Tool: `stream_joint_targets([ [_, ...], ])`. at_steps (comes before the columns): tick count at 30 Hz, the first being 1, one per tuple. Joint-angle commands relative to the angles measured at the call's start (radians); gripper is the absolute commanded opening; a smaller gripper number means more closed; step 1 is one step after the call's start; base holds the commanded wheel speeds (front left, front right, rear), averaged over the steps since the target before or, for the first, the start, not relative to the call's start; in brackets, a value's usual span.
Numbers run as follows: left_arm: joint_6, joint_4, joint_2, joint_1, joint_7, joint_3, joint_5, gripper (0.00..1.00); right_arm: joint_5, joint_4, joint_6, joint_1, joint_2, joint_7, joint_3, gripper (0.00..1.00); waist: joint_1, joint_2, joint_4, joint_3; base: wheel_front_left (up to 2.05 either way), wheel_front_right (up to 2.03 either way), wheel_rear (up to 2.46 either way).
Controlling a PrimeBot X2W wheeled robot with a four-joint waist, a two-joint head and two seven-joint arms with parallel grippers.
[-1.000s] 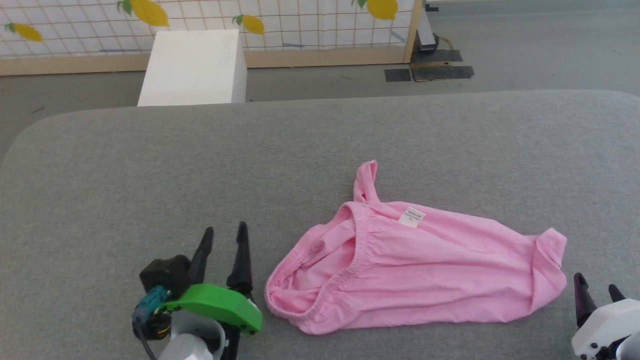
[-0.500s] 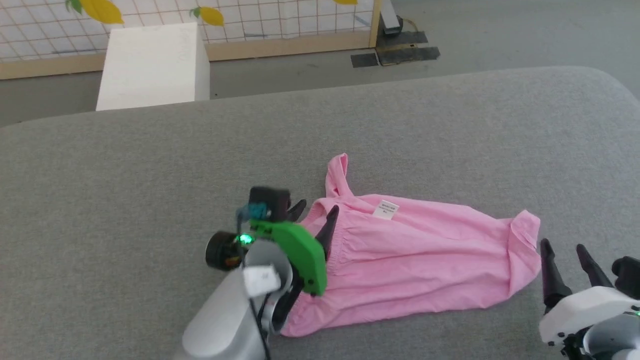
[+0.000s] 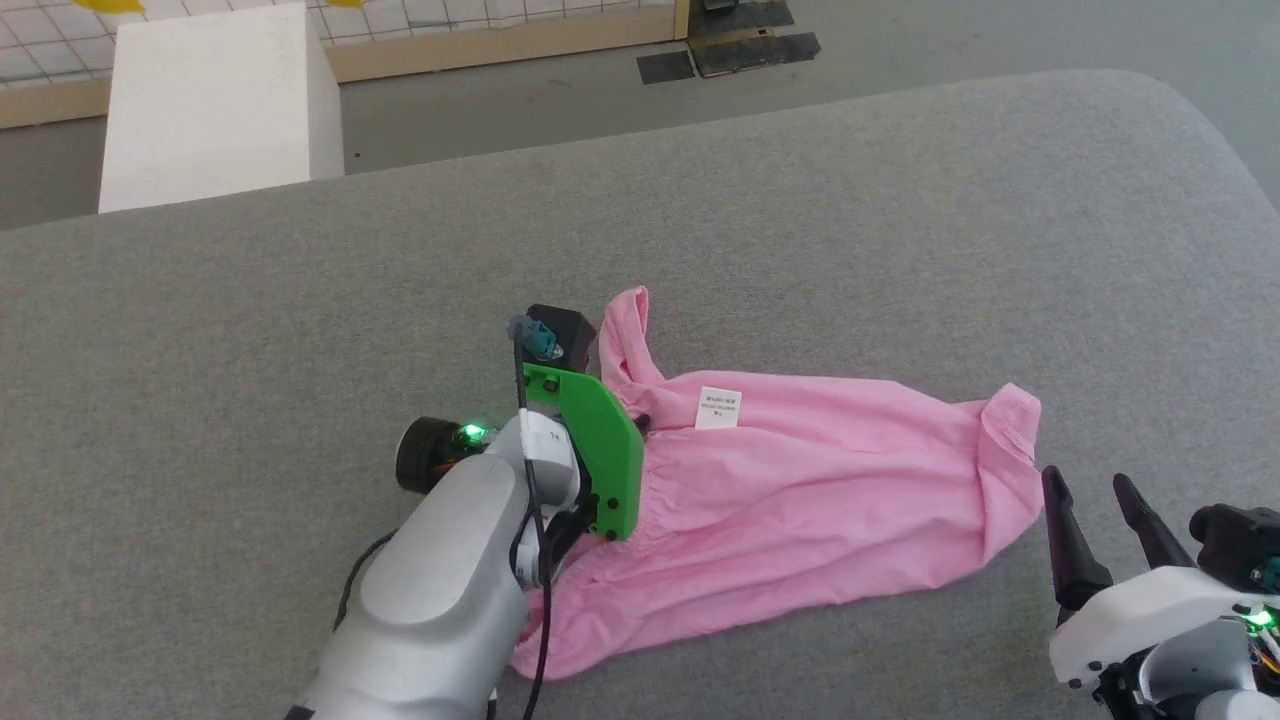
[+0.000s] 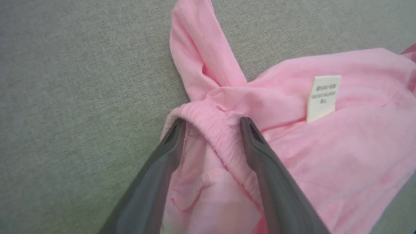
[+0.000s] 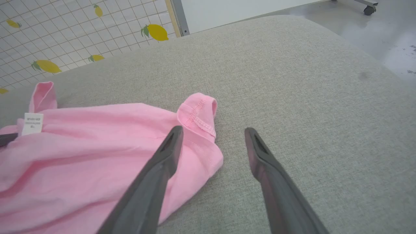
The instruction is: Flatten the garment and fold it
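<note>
The garment (image 3: 820,500) is light pink and lies crumpled across the grey padded table (image 3: 300,300), its white label (image 3: 718,407) facing up. My left gripper (image 4: 212,122) is open at the garment's left end. Its fingers straddle a gathered pink edge (image 4: 221,136), one finger (image 4: 162,162) on the outer side and one over the cloth. In the head view a green bracket (image 3: 600,450) hides most of that gripper. My right gripper (image 3: 1085,480) stands open just off the garment's right end, beside a stitched sleeve hem (image 5: 198,112), holding nothing.
A white box (image 3: 210,100) stands on the floor beyond the table's far edge. Black mats (image 3: 730,50) lie on the floor further right. A lemon-patterned grid panel (image 5: 97,26) stands behind. The table's rounded right corner (image 3: 1230,170) is well away from my right arm.
The head camera has tilted and turned. My left gripper moved from the bare table forward and right onto the garment's gathered edge. My right gripper rose further into view near the sleeve.
</note>
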Motion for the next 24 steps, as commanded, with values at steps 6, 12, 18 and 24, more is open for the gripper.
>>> stream_joint_targets([
  [6, -0.01, -0.061, 0.018, 0.024, -0.058, 0.006, -0.017, 0.0, -0.001, -0.003, -0.002, -0.001, 0.0, 0.0, 0.002, 1.0, 0.0, -0.0001, 0.004, -0.011, 0.0, 0.0, 0.0],
  [12, 0.04, -0.157, 0.027, 0.13, -0.209, 0.059, -0.031, 0.0, -0.001, -0.026, -0.002, 0.0, 0.0, 0.001, 0.019, 1.0, 0.0, -0.0001, 0.027, -0.031, 0.0, 0.0, 0.0],
  [18, 0.089, -0.303, 0.074, 0.293, -0.26, 0.106, -0.056, 0.0, -0.014, -0.046, -0.002, -0.004, 0.0, 0.016, 0.044, 1.0, 0.0, -0.0001, 0.063, -0.032, 0.0, 0.0, 0.0],
  [24, 0.112, -0.429, 0.111, 0.389, -0.246, 0.111, -0.065, 0.0, -0.095, -0.027, -0.002, -0.08, 0.0, 0.085, 0.077, 1.0, 0.0, -0.0001, 0.104, -0.016, 0.0, 0.0, 0.0],
])
